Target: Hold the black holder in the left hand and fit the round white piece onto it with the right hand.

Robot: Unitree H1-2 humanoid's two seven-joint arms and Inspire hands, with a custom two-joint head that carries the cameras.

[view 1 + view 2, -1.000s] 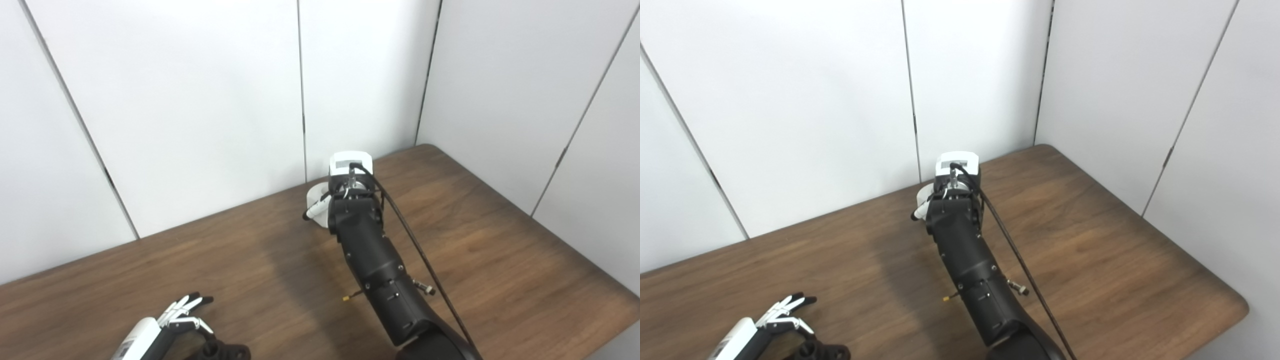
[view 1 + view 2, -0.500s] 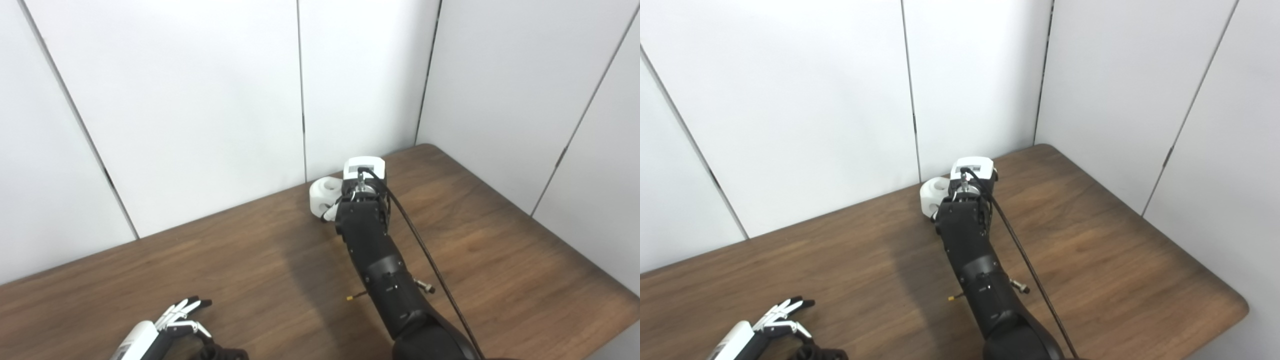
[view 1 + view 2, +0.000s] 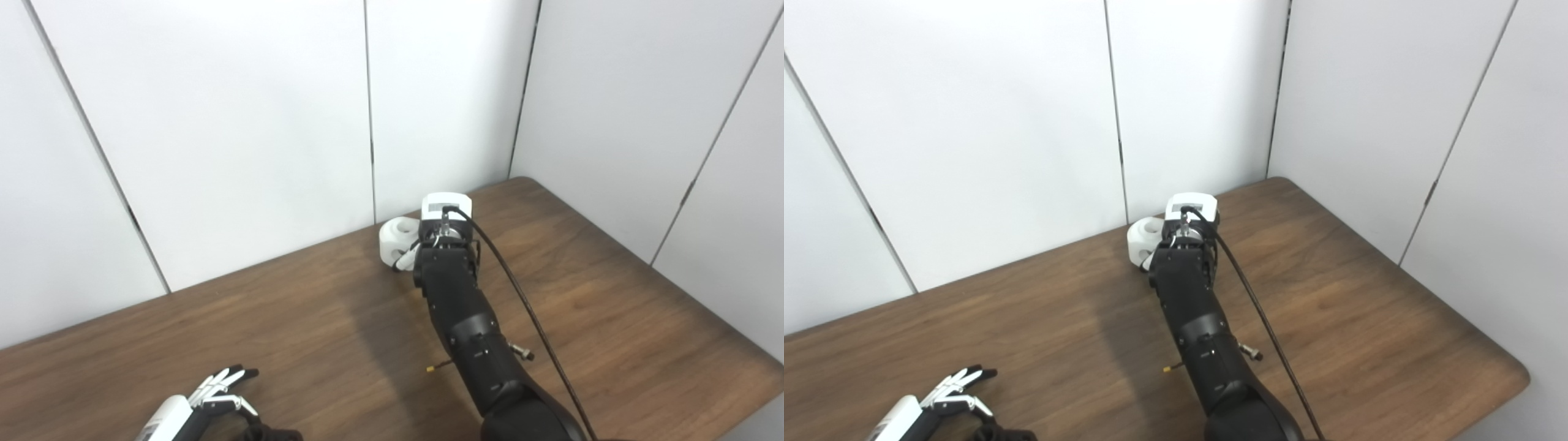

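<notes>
The round white piece (image 3: 395,240) sits at the far edge of the wooden table (image 3: 612,318), close to the wall. My right hand (image 3: 442,222) is stretched out beside it on its right. One fingertip (image 3: 403,263) shows just under the piece, and my forearm hides the rest of the fingers. My left hand (image 3: 211,398) is at the bottom left with its fingers straight and apart. The black holder (image 3: 269,433) lies by its thumb, mostly cut off by the picture's bottom edge; it also shows in the right eye view (image 3: 1004,433).
White wall panels (image 3: 245,122) stand right behind the table's far edge. The table's right corner (image 3: 1516,373) is rounded. A black cable (image 3: 520,306) runs along my right forearm.
My right hand has shifted to the right, uncovering more of the white piece. My left hand has slid slightly toward the bottom edge, and less of the black holder shows.
</notes>
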